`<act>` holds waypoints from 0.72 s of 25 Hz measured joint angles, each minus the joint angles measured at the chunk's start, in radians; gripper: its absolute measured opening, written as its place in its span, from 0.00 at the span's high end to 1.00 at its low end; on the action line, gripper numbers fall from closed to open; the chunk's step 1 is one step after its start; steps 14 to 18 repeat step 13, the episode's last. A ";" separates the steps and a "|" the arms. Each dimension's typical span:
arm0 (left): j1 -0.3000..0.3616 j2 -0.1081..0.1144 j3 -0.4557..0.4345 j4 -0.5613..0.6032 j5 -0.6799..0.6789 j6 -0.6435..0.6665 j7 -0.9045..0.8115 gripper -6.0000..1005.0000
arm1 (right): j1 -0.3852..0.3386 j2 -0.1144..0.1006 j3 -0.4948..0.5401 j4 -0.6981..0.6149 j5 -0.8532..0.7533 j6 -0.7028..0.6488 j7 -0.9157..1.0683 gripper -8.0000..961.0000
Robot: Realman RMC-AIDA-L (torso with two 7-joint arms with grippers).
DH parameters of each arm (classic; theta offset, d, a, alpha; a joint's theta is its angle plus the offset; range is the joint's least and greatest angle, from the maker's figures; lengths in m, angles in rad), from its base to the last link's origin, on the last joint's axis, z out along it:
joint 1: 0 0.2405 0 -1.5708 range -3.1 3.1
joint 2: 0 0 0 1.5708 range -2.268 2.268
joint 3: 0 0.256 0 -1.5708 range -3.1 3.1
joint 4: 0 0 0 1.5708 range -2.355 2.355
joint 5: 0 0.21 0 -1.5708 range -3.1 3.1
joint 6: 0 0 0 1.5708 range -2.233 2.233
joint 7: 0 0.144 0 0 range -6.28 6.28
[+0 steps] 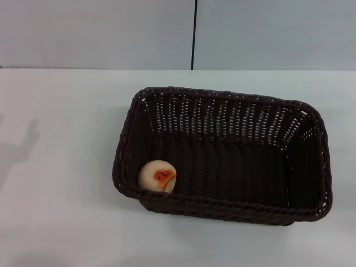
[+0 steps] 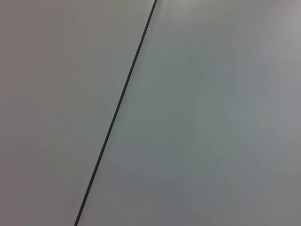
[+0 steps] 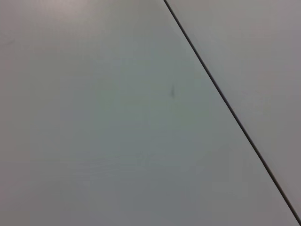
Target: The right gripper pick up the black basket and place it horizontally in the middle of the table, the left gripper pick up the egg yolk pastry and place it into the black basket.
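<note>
Black basket [image 1: 222, 156] sat on the white table [image 1: 61, 167], long side across the head view, a little right of centre. Egg yolk pastry [image 1: 157, 176] lay inside the basket, on its floor in the near-left corner, touching or just beside the near wall, orange-red patch facing up. Neither gripper showed in any view, so their finger state could not be told and nothing could be placed exactly relative to them. A faint shadow [image 1: 19, 150] fell on the table at the left edge of the head view. Both wrist views showed only a plain grey panel surface [image 2: 211, 117] crossed by a thin dark seam [image 2: 117, 108]; the same kind of seam [image 3: 230, 110] ran through the right wrist view. No brand, label or readable writing showed anywhere.
</note>
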 joint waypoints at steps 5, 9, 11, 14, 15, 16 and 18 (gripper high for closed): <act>0.005 0.000 -0.001 -0.002 0.000 0.011 -0.001 0.14 | 0.000 0.000 0.000 0.000 0.000 0.000 0.002 0.57; 0.005 0.000 -0.001 -0.002 0.000 0.017 -0.003 0.14 | -0.002 0.001 0.000 0.000 0.000 0.000 0.002 0.57; 0.006 0.001 -0.002 -0.002 -0.001 0.021 -0.004 0.14 | -0.005 0.001 0.000 0.000 0.000 0.000 0.002 0.57; 0.006 0.001 -0.003 -0.001 -0.001 0.030 -0.003 0.14 | -0.005 0.001 0.000 0.000 0.000 0.000 0.003 0.57; 0.006 0.001 -0.003 -0.001 -0.001 0.030 -0.003 0.14 | -0.005 0.001 0.000 0.000 0.000 0.000 0.003 0.57; 0.006 0.001 -0.003 -0.001 -0.001 0.030 -0.003 0.14 | -0.005 0.001 0.000 0.000 0.000 0.000 0.003 0.57; 0.006 0.001 -0.003 -0.001 -0.001 0.030 -0.003 0.14 | -0.005 0.001 0.000 0.000 0.000 0.000 0.003 0.57</act>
